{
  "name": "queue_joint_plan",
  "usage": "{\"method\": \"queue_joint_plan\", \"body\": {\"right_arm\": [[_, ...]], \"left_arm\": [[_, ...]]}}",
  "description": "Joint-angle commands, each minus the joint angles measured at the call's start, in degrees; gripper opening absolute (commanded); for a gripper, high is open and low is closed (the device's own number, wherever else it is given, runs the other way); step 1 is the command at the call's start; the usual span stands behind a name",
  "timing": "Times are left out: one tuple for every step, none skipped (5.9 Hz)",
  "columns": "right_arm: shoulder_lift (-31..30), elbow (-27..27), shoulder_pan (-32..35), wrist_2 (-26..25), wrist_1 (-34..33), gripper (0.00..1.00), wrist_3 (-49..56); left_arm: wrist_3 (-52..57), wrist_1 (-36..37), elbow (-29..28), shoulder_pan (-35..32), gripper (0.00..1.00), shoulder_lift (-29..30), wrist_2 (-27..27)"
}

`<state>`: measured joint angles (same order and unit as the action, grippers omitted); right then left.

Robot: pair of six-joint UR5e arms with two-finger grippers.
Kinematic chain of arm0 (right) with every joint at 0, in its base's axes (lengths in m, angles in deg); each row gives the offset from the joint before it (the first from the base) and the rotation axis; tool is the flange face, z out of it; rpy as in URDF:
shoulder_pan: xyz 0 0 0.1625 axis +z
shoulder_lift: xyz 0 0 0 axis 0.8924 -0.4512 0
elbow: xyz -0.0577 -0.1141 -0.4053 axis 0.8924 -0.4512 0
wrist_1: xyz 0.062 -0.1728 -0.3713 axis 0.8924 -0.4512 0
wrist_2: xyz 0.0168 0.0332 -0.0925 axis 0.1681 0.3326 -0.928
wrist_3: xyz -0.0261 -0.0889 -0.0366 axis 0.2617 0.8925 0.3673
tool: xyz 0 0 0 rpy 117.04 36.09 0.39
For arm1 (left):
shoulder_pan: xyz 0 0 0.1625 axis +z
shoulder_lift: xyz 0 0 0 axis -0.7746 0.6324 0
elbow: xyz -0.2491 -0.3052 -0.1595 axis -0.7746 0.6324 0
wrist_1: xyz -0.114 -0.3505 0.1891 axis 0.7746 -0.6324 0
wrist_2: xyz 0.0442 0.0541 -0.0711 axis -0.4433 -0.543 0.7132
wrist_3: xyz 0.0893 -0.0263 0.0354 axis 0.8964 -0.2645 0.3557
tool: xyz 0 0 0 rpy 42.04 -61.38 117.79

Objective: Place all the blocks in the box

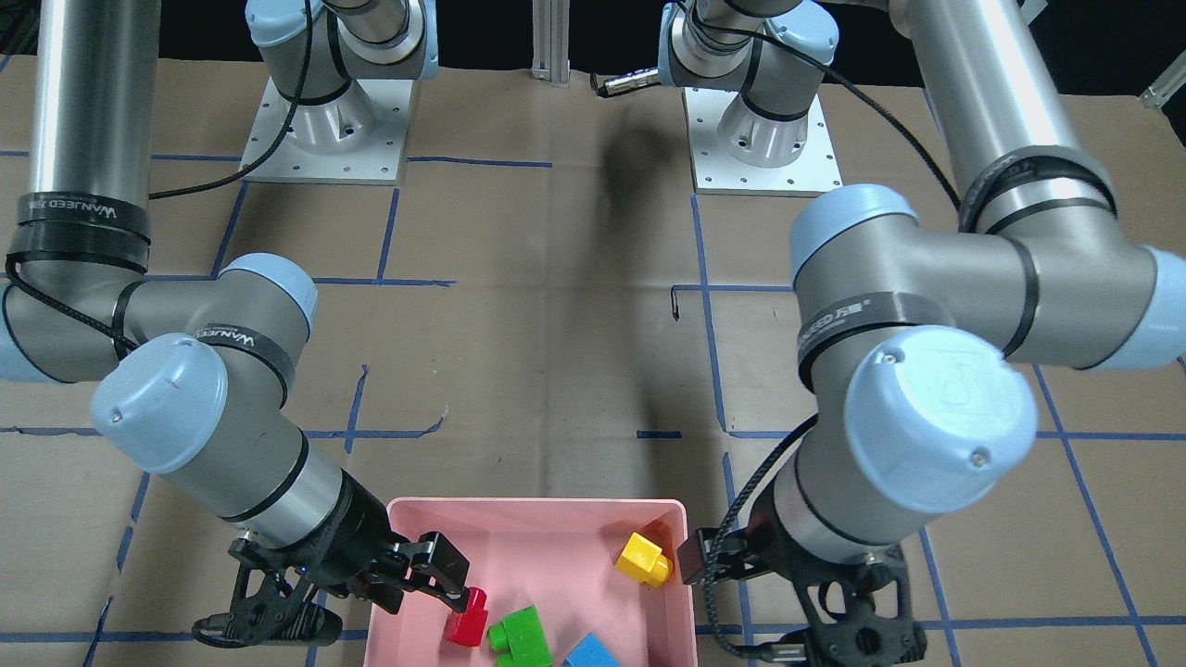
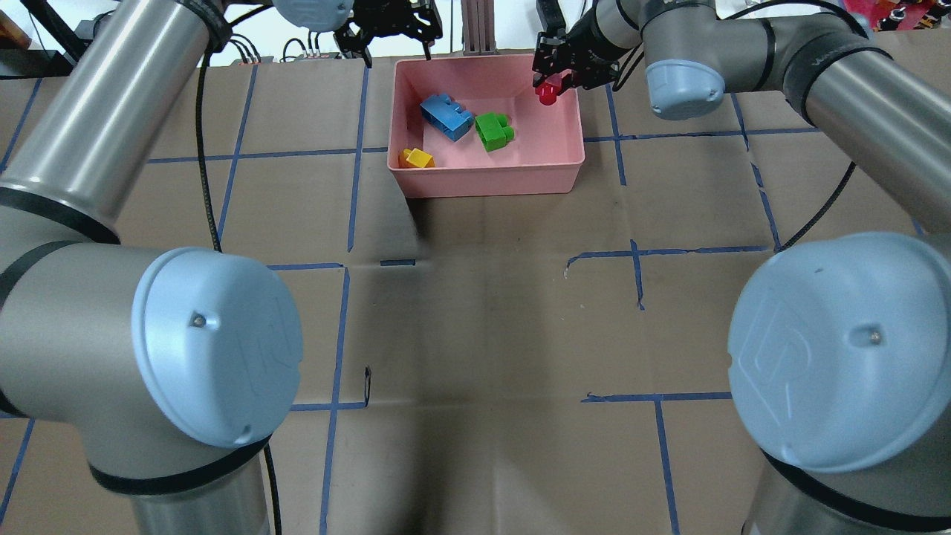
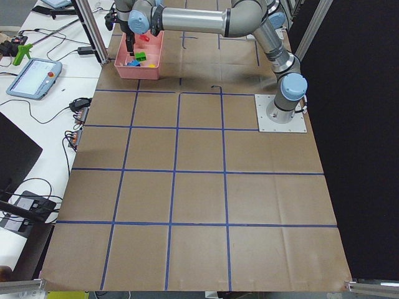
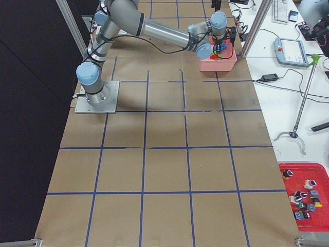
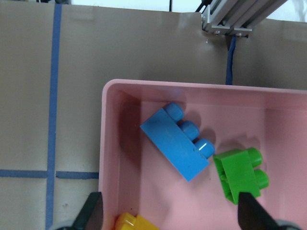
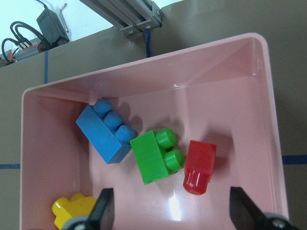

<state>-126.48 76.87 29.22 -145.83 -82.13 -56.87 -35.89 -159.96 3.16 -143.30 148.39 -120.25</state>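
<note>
From across the surface (image 1: 556, 352), the pink box (image 1: 537, 547) sits at the edge farthest from me, between both arms. The right pincer (image 1: 435, 582) hangs just above the red brick (image 1: 468, 622). From overhead, the blue brick (image 2: 446, 117) and green brick (image 2: 493, 131) lie close together mid-box, and the yellow brick (image 2: 417, 157) is in a corner on the robot's side, so all four are inside. The right wrist camera shows that pincer's fingers (image 6: 103, 210) spread wide, with the red brick lying loose between them, just beside the green one. The left wrist camera shows the left pincer (image 5: 170, 215) likewise spread apart above the box.
</note>
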Motion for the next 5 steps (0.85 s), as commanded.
{"method": "queue_joint_plan", "body": {"right_arm": [[0.1,-0.1,0.1,-0.1,0.0,1.00,-0.1],[0.0,0.2,0.1,-0.2,0.1,1.00,0.6],[-1.4,0.4,-0.4,-1.2,0.9,1.00,0.8],[-5.0,1.2,-1.9,-3.5,4.3,1.00,2.7],[-8.9,1.3,-3.6,-9.7,16.4,1.00,15.8]], "left_arm": [[6.7,-0.8,13.5,2.7,0.99,-13.7,0.6],[9.8,-0.7,21.3,2.9,0.99,-21.7,0.5],[11.3,-0.7,27.7,4.4,0.99,-27.9,0.5],[11.4,-0.6,31.8,5.3,0.99,-31.3,0.7],[11.2,-0.1,35.2,5.2,0.99,-33.4,0.6]]}}
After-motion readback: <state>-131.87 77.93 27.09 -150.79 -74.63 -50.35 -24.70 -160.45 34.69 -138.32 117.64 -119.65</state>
